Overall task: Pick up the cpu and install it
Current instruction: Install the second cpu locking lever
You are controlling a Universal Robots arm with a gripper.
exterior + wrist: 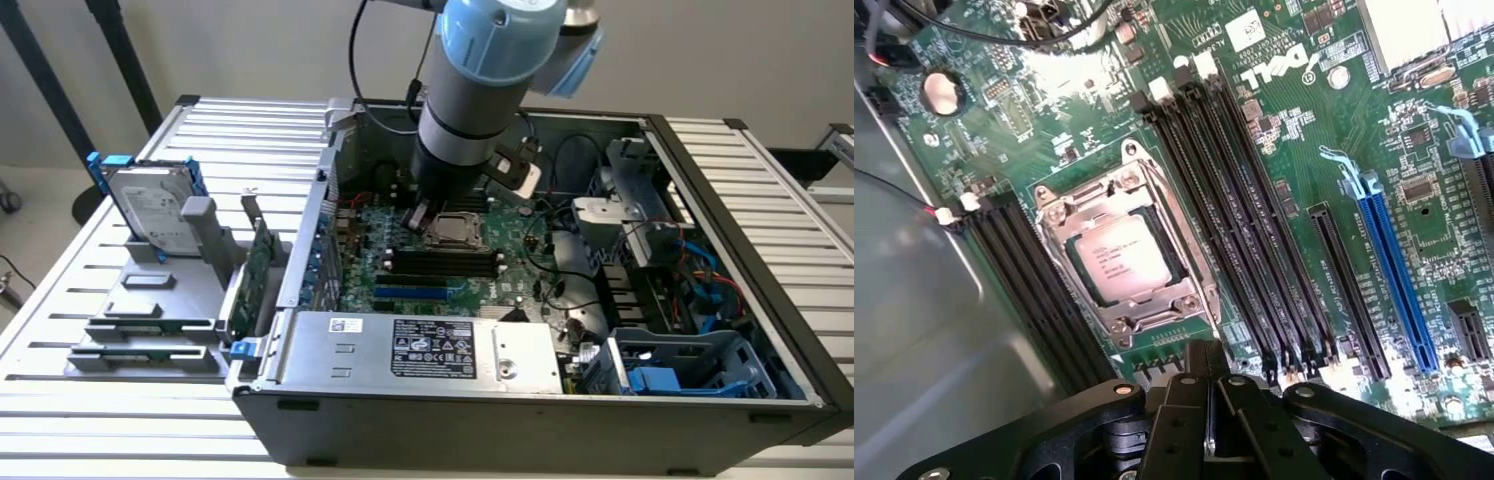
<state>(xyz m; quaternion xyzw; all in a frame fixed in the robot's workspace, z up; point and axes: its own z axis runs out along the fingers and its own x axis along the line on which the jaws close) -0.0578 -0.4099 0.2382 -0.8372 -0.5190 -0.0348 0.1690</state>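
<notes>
Presently the cpu (1116, 258) sits inside the socket frame (1122, 250) on the motherboard (1284, 130). Gripper (1206, 385) beside the frame, jaws pressed together, empty. Judged light, stiff, fragile; grasp by edges.

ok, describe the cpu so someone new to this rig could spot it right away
Look inside the open computer case at the green motherboard. Between the two banks of black memory slots sits a metal socket frame. The cpu is the small shiny silver square with printed text seated in that frame.
</notes>
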